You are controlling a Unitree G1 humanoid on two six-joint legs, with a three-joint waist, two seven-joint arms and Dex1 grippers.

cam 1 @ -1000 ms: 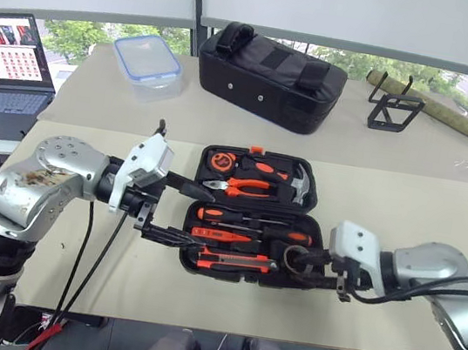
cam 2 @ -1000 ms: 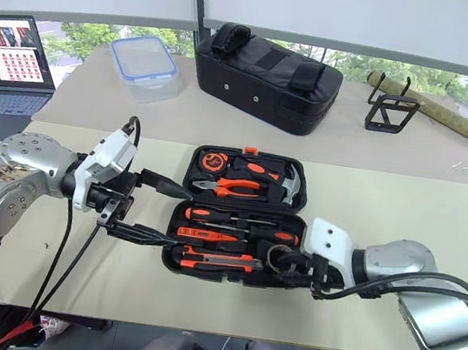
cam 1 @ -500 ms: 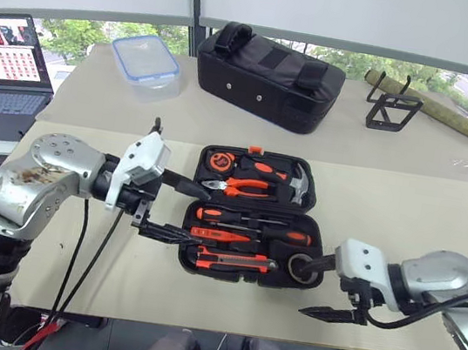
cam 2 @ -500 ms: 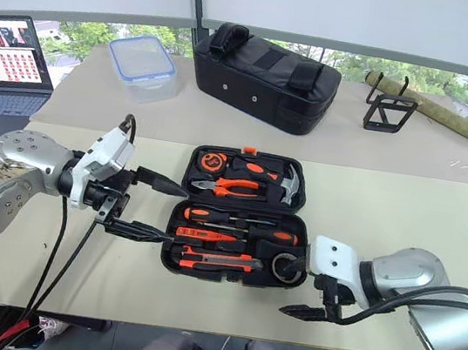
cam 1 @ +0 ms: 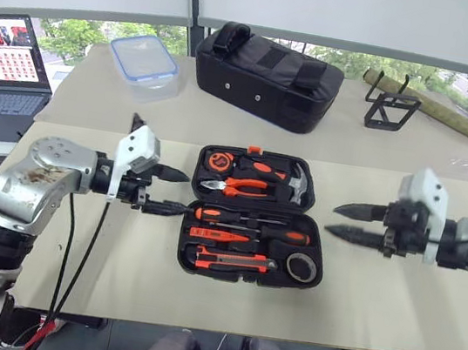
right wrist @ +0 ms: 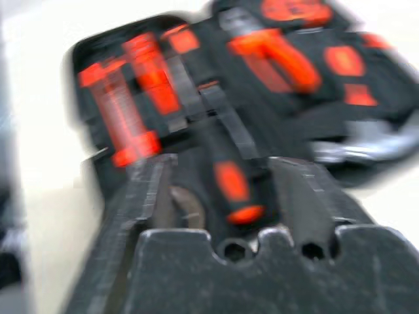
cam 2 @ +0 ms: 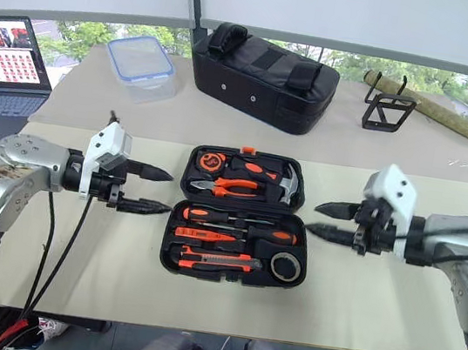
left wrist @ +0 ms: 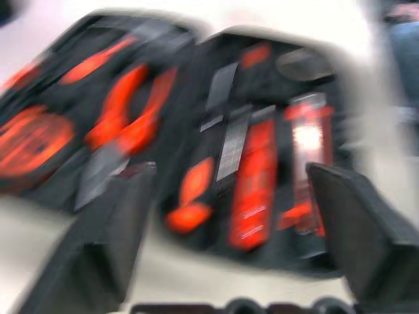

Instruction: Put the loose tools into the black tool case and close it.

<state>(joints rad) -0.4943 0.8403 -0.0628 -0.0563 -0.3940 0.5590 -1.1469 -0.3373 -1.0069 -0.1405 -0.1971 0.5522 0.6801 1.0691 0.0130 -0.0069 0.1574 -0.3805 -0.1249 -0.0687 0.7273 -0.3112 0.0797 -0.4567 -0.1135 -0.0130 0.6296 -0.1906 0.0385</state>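
Both arms have drawn back from the case since a second ago. The right gripper (cam 2: 331, 221), which was down at the tape roll's corner, now hovers off the case's 3 o'clock side. The left gripper (cam 2: 154, 190) has pulled away to the 9 o'clock side. Each gripper's two black fingers stand apart and hold nothing.

The black tool case (cam 2: 238, 215) lies open and flat on the near table (cam 2: 71, 265), centred between the arms, with its lid half toward 12 o'clock. In the near half sit two black-and-orange screwdrivers (cam 2: 245, 221), a slim orange tester screwdriver (cam 2: 206, 235), the utility knife (cam 2: 212, 260) and the tape roll (cam 2: 287, 266). All look seated in their recesses, so closing likely remains.

The case looks like stiff moulded plastic, light but smooth, so it may slide when pushed. The lid's far edge, by the small orange latch (cam 2: 247, 150), seems the best place to lift from, with the near half steadied.

Bare tabletop lies open at 3, 6 and 9 o'clock. At 12 o'clock a seam divides this table from a farther one holding a black fabric bag (cam 2: 262, 77) and a clear plastic box (cam 2: 141, 65), well apart from the lid's swing.
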